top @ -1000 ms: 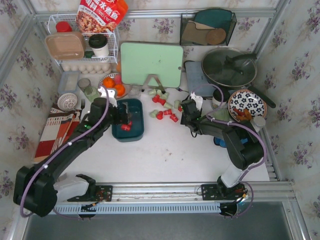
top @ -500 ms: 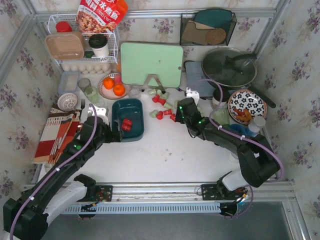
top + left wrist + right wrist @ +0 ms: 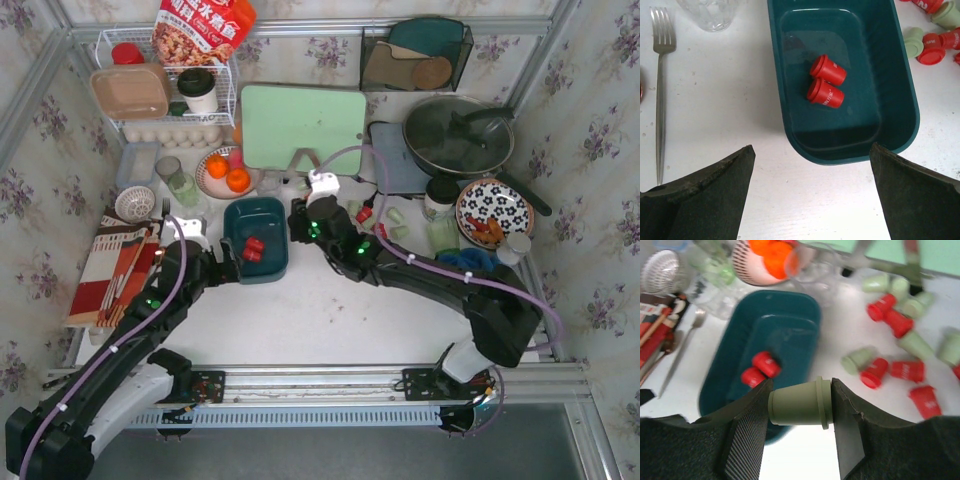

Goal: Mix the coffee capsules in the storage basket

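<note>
The dark teal storage basket sits left of centre with two red coffee capsules lying in it. From the left wrist view I look down into the basket at both red capsules. My left gripper is open and empty, just off the basket's near end. My right gripper is shut on a pale green capsule lying sideways between the pads, just off the basket's right rim. Several loose red and green capsules lie on the table to the right.
A plate of oranges and a glass stand behind the basket, with a green cutting board beyond. A fork lies left of the basket. A lidded pan and a patterned bowl are at the right.
My right arm has swung left from the loose capsule pile to the basket's right rim, carrying the green capsule. My left gripper has pulled back from over the basket to its near end.
</note>
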Robot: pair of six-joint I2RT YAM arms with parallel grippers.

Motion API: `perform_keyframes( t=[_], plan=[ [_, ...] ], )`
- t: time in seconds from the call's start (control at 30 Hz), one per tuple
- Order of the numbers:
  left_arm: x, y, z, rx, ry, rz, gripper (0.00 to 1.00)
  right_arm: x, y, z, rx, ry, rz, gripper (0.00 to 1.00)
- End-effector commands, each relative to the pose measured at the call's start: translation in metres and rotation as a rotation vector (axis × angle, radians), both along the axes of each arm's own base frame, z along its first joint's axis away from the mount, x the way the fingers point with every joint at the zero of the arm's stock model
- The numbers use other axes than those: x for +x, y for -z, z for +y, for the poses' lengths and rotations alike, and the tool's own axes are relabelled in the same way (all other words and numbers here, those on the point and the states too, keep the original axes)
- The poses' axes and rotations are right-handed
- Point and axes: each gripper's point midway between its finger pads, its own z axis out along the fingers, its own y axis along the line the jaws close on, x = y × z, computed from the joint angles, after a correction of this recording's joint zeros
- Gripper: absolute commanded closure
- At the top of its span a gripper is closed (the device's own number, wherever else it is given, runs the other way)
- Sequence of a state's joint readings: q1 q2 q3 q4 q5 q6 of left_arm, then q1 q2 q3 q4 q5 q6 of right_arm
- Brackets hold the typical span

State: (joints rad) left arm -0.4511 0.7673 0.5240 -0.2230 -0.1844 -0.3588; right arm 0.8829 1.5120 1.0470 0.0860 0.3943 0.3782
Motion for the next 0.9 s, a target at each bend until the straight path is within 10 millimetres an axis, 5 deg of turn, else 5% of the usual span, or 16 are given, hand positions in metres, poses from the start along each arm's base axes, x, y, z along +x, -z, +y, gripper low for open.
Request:
perform_keyframes(
  t=[0.0,0.1,0.3,0.53,0.87],
  plan=[
    [0.002,-0.002,0.010,-0.037,-0.101,-0.006,0.01,-0.001,-0.031,0.053,0.074,-0.101,-0.103,0.65],
    [-0.002,0.000,0.021,-0.050,-0.185,0.007,0.01,-0.002,-0.028,0.085,0.077,-0.158,-0.109,0.65],
    [-0.005,-0.008,0.025,-0.066,-0.197,-0.024,0.01,0.007,0.029,0.115,0.025,-0.150,0.026,0.63],
    [-0.007,-0.010,0.026,-0.078,-0.199,-0.040,0.01,0.002,0.087,0.117,-0.037,-0.135,0.153,0.57],
    [-0.007,-0.010,0.027,-0.074,-0.203,-0.038,0.01,-0.006,0.092,0.106,-0.104,-0.150,0.176,0.24]
  ],
)
